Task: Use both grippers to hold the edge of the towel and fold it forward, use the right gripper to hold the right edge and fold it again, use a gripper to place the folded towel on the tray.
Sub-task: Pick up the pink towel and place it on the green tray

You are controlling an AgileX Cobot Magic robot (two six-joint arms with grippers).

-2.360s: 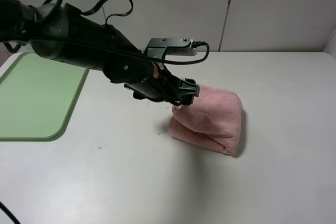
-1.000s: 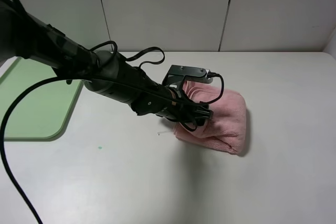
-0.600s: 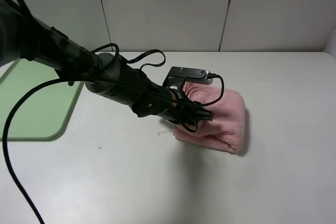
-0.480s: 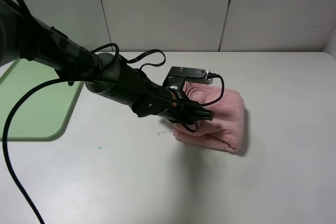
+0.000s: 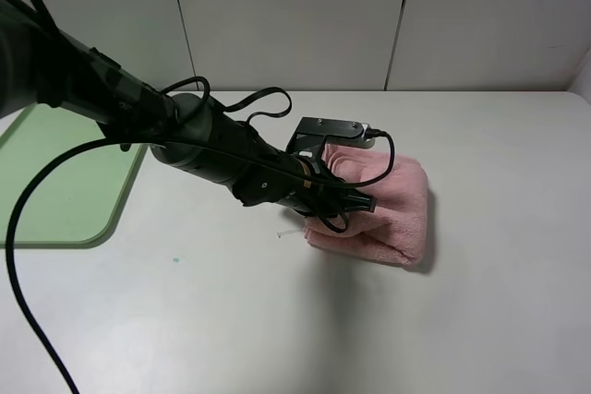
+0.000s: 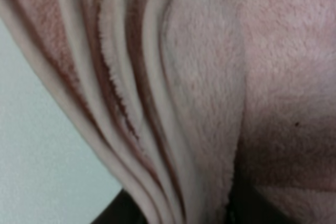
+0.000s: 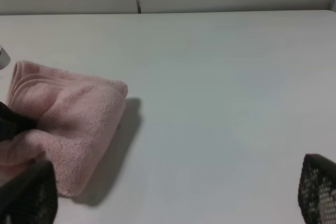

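The pink towel (image 5: 397,205) lies folded into a thick bundle on the white table, right of centre. My left gripper (image 5: 346,209) reaches across from the left and is shut on the bundle's left end, pinching the stacked layers. In the left wrist view the towel (image 6: 210,103) fills the picture, its layered edges (image 6: 131,129) running between dark fingertips (image 6: 121,211). The right wrist view shows the towel (image 7: 79,124) off to one side, apart from my right gripper (image 7: 173,192), which is open with nothing in it. The light-green tray (image 5: 74,200) sits at the far left.
The left arm's thick black sleeve and cables (image 5: 185,136) stretch over the table between the tray and the towel. A white wall (image 5: 295,16) backs the table. A tiny speck (image 5: 175,259) lies on the table in front of the arm.
The left gripper's jaws have closed onto the towel's left end, squeezing the layers together. The left arm has moved down and a little sideways. The towel bundle has stayed in place.
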